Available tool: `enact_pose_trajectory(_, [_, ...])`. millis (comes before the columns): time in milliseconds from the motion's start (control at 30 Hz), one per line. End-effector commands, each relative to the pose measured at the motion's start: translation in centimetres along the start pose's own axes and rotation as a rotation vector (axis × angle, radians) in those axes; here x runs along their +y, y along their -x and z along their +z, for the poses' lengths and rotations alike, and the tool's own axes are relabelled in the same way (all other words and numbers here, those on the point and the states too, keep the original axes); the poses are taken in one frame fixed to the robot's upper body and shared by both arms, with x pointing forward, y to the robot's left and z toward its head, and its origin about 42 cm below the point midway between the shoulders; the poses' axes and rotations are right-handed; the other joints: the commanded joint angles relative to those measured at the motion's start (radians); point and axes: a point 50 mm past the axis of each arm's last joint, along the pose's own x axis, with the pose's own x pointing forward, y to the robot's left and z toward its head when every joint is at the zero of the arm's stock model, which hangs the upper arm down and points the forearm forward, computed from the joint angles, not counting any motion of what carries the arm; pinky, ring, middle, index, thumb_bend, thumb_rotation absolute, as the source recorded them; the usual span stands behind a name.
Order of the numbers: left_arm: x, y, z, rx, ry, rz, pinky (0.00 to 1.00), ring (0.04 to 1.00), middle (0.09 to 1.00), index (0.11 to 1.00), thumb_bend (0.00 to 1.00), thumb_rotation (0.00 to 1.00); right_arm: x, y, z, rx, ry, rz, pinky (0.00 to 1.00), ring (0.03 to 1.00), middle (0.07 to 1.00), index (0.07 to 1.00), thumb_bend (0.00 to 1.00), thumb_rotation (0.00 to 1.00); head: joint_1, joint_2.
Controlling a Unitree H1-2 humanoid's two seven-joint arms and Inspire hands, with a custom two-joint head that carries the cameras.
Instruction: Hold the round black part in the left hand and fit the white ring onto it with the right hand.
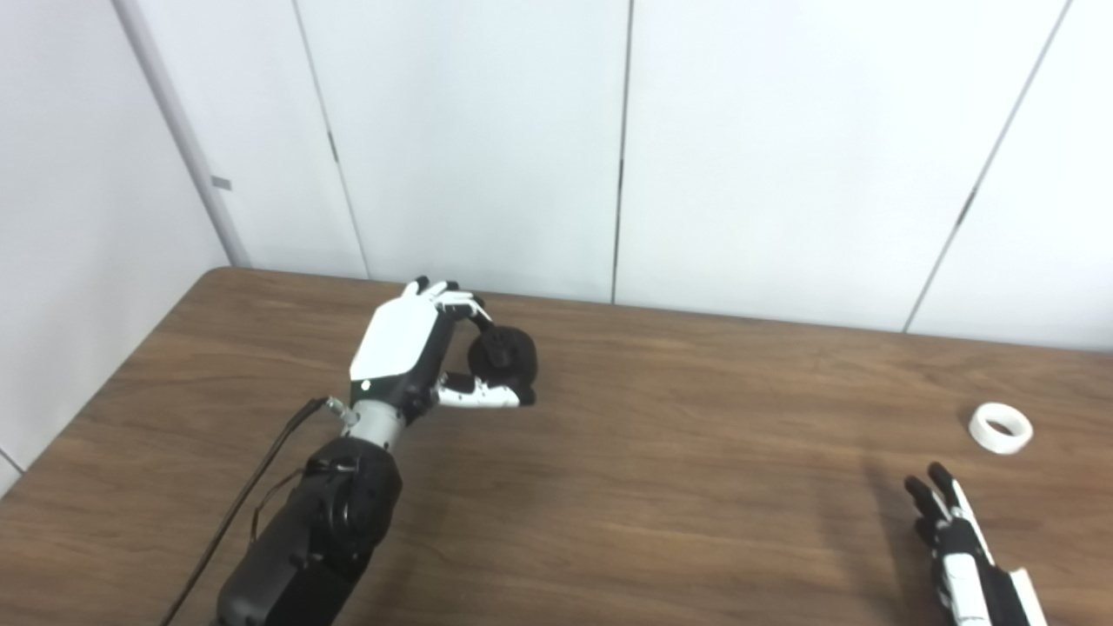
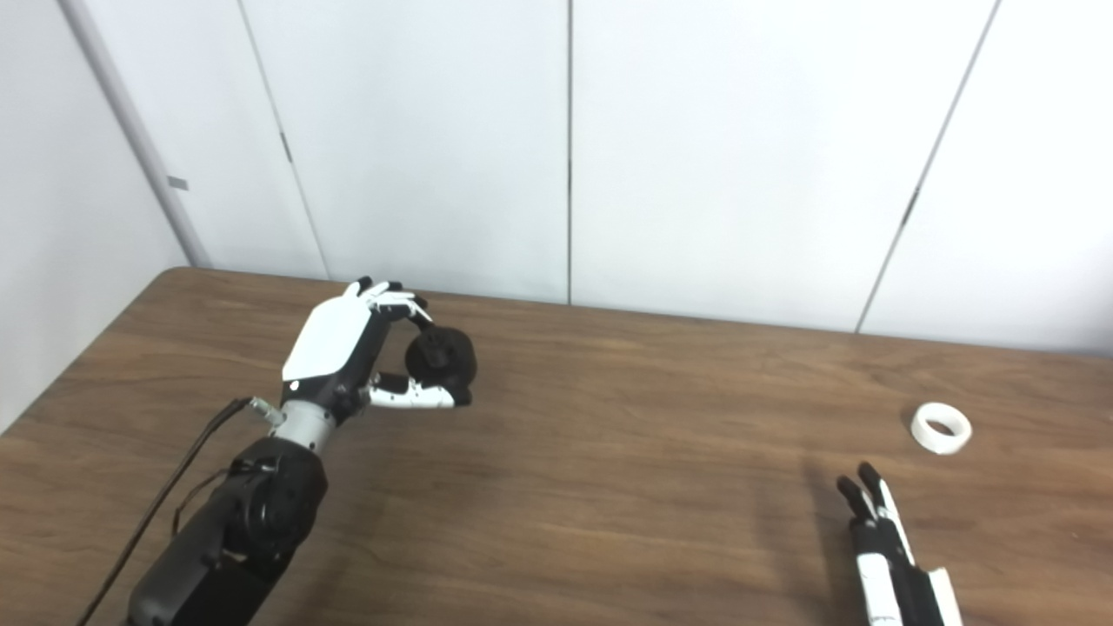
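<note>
Wooden table [image 1: 661, 452] (white ring [image 1: 1001, 428] lying flat) against white wall panels [image 1: 469, 130].

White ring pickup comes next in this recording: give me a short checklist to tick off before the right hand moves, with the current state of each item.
1. Round black part held in the left hand: ok, fingers and thumb closed around it, lifted off the table.
2. White ring reachable and unobstructed: ok, it lies flat on the table with nothing around it.
3. Right hand free: ok, it holds nothing and sits short of the ring, fingers extended.
4. Black part's mating face turned toward the right hand: cannot tell, too dark to read.
5. Ring already fitted: not ok, still apart from the black part.
</note>
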Motion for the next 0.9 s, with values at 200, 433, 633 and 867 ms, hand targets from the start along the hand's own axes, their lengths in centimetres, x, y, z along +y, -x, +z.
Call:
enact_pose_trajectory(200, [0.1, 2.7, 5.3, -0.149, -0.022, 0.009, 1.0, 0.897, 0.777, 0.484, 0.52, 0.05, 0.3, 0.7, -0.2, 0.009, 0.031, -0.004, 1.0, 0.947, 0.917, 0.964, 0.45, 1.0, -0.031, 0.013])
enact_pose_trajectory(433, [-1.3, 4.8, 7.7, -0.212, 0.005, -0.025, 1.0, 0.89, 0.772, 0.484, 0.52, 0.05, 0.6, 0.9, -0.1, 0.002, 0.075, 0.0, 1.0, 0.938, 0.906, 0.956, 0.39, 1.0, -0.047, 0.019])
enact_pose_trajectory(633, [-2.9, 6.7, 9.5, -0.257, 0.027, -0.106, 1.0, 0.897, 0.777, 0.484, 0.52, 0.05, 1.0, 0.9, -0.1, -0.001, 0.086, 0.011, 1.0, 0.935, 0.904, 0.954, 0.39, 1.0, -0.074, 0.032])
enact_pose_trajectory(867, [-6.1, 9.4, 10.5, -0.305, 0.047, -0.201, 1.0, 0.892, 0.773, 0.484, 0.52, 0.05, 1.5, 1.0, -0.1, 0.0, 0.085, 0.013, 1.0, 0.933, 0.907, 0.957, 0.4, 1.0, -0.108, 0.029])
